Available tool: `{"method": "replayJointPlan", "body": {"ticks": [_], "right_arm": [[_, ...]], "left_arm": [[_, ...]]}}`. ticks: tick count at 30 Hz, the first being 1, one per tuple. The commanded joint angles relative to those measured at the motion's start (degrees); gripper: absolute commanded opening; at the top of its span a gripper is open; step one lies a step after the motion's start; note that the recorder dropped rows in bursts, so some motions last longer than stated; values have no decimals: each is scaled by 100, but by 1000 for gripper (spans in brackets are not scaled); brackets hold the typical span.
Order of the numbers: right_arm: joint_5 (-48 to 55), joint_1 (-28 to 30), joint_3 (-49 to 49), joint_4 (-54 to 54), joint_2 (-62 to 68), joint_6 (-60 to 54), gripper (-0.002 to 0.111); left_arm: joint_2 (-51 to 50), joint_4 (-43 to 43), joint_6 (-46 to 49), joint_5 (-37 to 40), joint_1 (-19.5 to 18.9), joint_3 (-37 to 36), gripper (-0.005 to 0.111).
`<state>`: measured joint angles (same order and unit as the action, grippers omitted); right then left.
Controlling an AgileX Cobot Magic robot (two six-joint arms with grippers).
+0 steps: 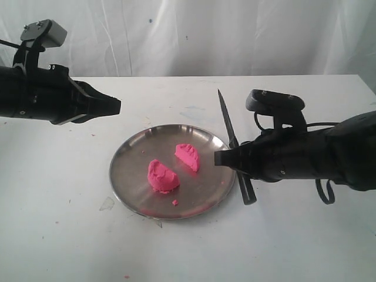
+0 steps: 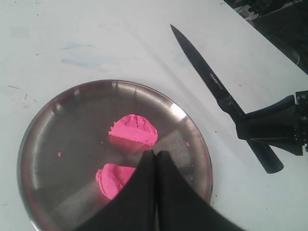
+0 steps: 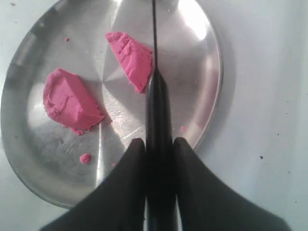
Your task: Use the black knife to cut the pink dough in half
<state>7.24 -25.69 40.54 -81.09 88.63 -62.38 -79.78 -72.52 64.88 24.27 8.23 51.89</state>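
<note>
White cloth is hanging behind a white desk (image 1: 59, 223), and you are looking at a round, shiny steel plate (image 1: 126, 170) sitting near its middle. Two bright pink, matte, soft half-dome dough pieces are lying apart on that plate: one dough piece (image 1: 161, 176) is resting toward the near side, the other dough piece (image 1: 188, 157) is sitting a little farther back, flat cut faces showing. A tiny pink crumb (image 1: 175, 202) is lying near the plate's front edge.

Your slim all-black knife (image 1: 226, 123) is held up off the desk just beside the plate's right rim, its pointed blade aiming away toward the cloth and its thicker handle (image 1: 248, 192) nearer the front.

Your right pincer (image 1: 218, 158) is hovering over the plate's right rim, gripping the knife by its handle. In the right wrist view its fingers (image 3: 132, 159) are standing apart either side of the knife, holding it.

Your left pincer (image 1: 115, 106) is hanging in the air off the plate's back-left side, well apart from the dough. In the left wrist view its fingertips (image 2: 147, 159) are pressed together, holding nothing.
</note>
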Motion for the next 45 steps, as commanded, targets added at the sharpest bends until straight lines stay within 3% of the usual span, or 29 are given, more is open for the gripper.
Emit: {"method": "replayJointPlan", "body": {"ticks": [1, 7, 11, 21, 27, 29, 33, 45], "right_arm": [[35, -11, 9, 964, -59, 625, 0], [-390, -112, 9, 6866, -59, 6873, 0], [-660, -359, 9, 8847, -59, 9375, 0], [-1349, -485, -2, 8863, -38, 11100, 0], [-1542, -703, -2, 8863, -24, 11302, 0], [-1727, -727, -70, 9459, 44, 11952, 0], [-2992, -620, -249, 11653, 427, 14667, 0], [-3184, -161, -360, 11769, 922, 15115, 0]], "left_arm": [[54, -139, -30, 68, -9, -43, 0], [54, -139, -30, 68, -9, -43, 0], [54, -139, -30, 68, -9, -43, 0], [54, -139, -30, 67, -9, -43, 0], [54, -139, -30, 67, -9, -43, 0], [54, -139, -30, 67, -9, -43, 0], [54, -139, -30, 56, -9, -43, 0], [54, -139, -30, 66, -9, -43, 0]]}}
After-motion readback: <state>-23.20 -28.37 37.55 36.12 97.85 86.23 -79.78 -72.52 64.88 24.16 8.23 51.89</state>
